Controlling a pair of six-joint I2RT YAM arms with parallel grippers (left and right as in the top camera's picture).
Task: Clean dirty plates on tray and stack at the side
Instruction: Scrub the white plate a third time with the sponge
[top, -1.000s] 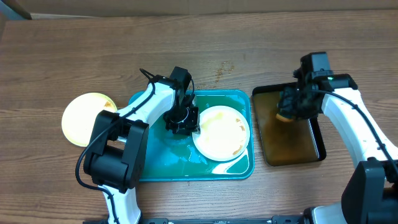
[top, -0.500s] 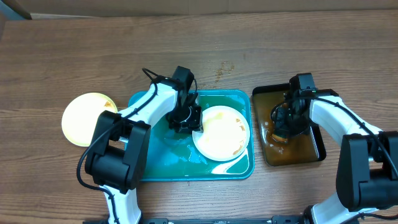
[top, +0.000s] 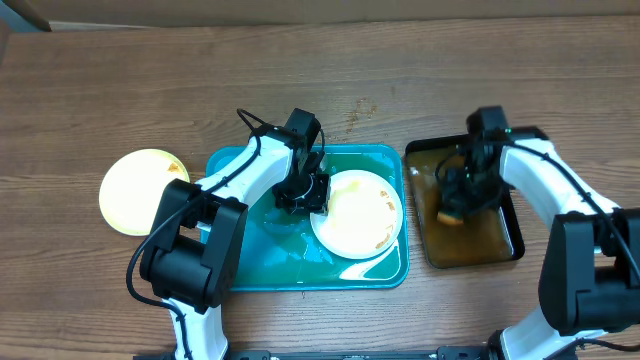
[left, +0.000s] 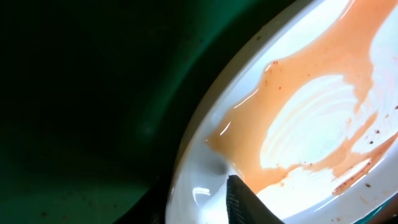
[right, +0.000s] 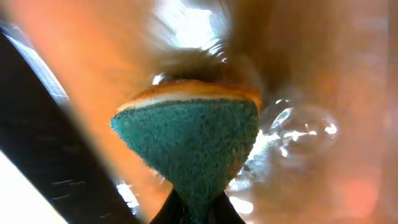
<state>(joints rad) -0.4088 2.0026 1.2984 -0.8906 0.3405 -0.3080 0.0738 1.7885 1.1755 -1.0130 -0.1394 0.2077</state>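
Up top from the overhead camera, the teal tray (top: 250, 262) sits mid-table with a white plate (top: 357, 213) in its right half, brown streaks showing near its right rim. Whether another plate hides beneath it, I can't tell. Left of the tray, out on the table (top: 120, 80), lies the pale yellow plate (top: 138, 190), apart from the rest: by my read, the start of the side stack. The left gripper (top: 303, 195) is down at the white plate's left rim. Over on the right, the right gripper (top: 462, 198) hangs low in the black tray (top: 505, 235) of brownish water.

Left wrist now: the plate's rim runs between the jaws, one dark fingertip (left: 239, 198) pressed on the wet inside, but it isn't pinched tight yet. Orange-brown sauce water pools across the plate, so this one is far from clean.

Right wrist: jaws clamped on a sponge (right: 186, 143), green scouring face toward us, brown water and bubbles behind.

Judging it: one plate aside, this one to scrub and stack.
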